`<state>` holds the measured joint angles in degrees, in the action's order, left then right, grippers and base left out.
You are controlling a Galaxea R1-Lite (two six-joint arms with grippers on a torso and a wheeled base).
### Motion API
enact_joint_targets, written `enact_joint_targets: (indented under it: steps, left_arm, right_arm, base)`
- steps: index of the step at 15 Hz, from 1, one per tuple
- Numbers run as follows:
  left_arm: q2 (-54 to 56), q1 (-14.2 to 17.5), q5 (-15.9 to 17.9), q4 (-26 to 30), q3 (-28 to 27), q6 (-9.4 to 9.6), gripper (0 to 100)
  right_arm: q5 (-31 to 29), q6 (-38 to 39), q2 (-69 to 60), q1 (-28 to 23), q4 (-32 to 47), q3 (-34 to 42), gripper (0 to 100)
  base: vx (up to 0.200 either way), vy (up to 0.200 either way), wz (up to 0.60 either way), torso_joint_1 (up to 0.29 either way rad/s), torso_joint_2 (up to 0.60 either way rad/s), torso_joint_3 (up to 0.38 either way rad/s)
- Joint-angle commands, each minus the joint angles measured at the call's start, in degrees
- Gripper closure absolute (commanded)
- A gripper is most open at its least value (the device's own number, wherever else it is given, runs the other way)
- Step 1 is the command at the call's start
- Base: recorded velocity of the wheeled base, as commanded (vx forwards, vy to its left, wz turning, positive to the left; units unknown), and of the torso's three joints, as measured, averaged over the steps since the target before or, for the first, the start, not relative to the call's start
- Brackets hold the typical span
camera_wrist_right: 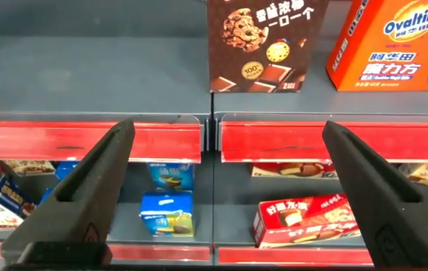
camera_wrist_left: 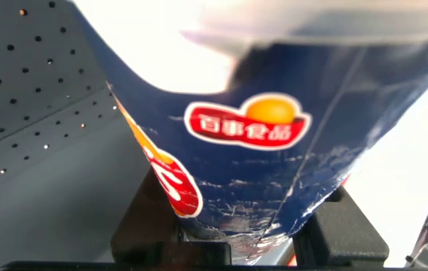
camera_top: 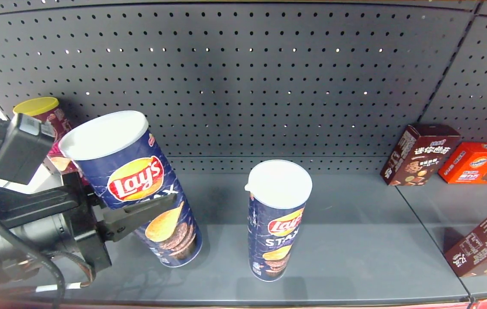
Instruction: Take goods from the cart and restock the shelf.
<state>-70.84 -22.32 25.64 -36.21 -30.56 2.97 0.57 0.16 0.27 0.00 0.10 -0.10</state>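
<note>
**While the left jaws grip a chip can, a second can stands on the shelf**

As the head view shows, the left jaws are closed around the lower half of a blue chip can (camera_top: pixel 129 184). The can is tilted, its white lid leaning toward the robot's left. Its base is down at the grey shelf (camera_top: pixel 355 249); whether it touches cannot be told. A second can (camera_top: pixel 275 219), also blue, stands upright on the shelf to the right of the chip can and apart from it. Behind the chip can, a yellow-lidded can (camera_top: pixel 46 116) stands near the pegboard (camera_top: pixel 243 77). At the far right, a brown box (camera_top: pixel 419 154) and an orange box (camera_top: pixel 479 163) sit side by side near the pegboard. The other brown box (camera_top: pixel 483 240) lies nearer the shelf's front edge.

From the left wrist view, the chip can (camera_wrist_left: pixel 274 150) rises from between the closed left jaws, with the shelf (camera_wrist_left: pixel 48 218) and pegboard (camera_wrist_left: pixel 25 83) beside it.

From the right wrist view, the right jaws are spread wide with nothing between them, and both black fingers (camera_wrist_right: pixel 86 196) are visible. Beyond them runs a red strip (camera_wrist_right: pixel 161 141) along the shelf front. The brown box (camera_wrist_right: pixel 263 41) and orange box (camera_wrist_right: pixel 395 45) stand above the strip. Beneath it, a lower shelf (camera_wrist_right: pixel 127 226) carries blue packets (camera_wrist_right: pixel 167 213) and a red box (camera_wrist_right: pixel 304 222).
</note>
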Motion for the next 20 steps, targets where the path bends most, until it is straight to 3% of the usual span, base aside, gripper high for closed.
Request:
enact_joint_targets:
  steps: [1, 3, 5, 11, 13, 20]
  left_arm:
    - [-6.33, 0.26, 0.03, -0.18, -3.72, 0.19, 100]
    - [-12.57, 0.7, 0.03, 0.0, -9.16, 0.98, 100]
    - [-18.02, 0.52, -0.06, -0.09, -13.65, 3.09, 100]
    - [-26.72, 0.26, 2.14, 0.08, -24.37, 3.44, 100]
    - [-29.44, 0.35, 2.14, 0.08, -26.83, 5.73, 100]
    - [-35.24, -0.97, 5.65, 0.52, -34.21, 6.17, 100]
  right_arm:
    - [0.04, 0.02, 0.0, 0.0, -0.01, 0.01, 0]
    - [0.04, 0.02, 0.0, 0.0, -0.01, 0.01, 0]
    - [0.04, 0.02, 0.0, 0.0, -0.01, 0.01, 0]
    - [0.04, 0.02, 0.0, 0.0, -0.01, 0.01, 0]
    - [0.04, 0.02, 0.0, 0.0, -0.01, 0.01, 0]
    - [0.04, 0.02, -0.09, 0.0, -0.01, 0.01, 0]
  base:
    - [0.0, 0.0, 0.0, 0.0, 0.0, 0.0]
    - [0.0, 0.0, 0.0, 0.0, 0.0, 0.0]
    - [0.0, 0.0, 0.0, 0.0, 0.0, 0.0]
    - [0.0, 0.0, 0.0, 0.0, 0.0, 0.0]
    - [0.0, 0.0, 0.0, 0.0, 0.0, 0.0]
    - [0.0, 0.0, 0.0, 0.0, 0.0, 0.0]
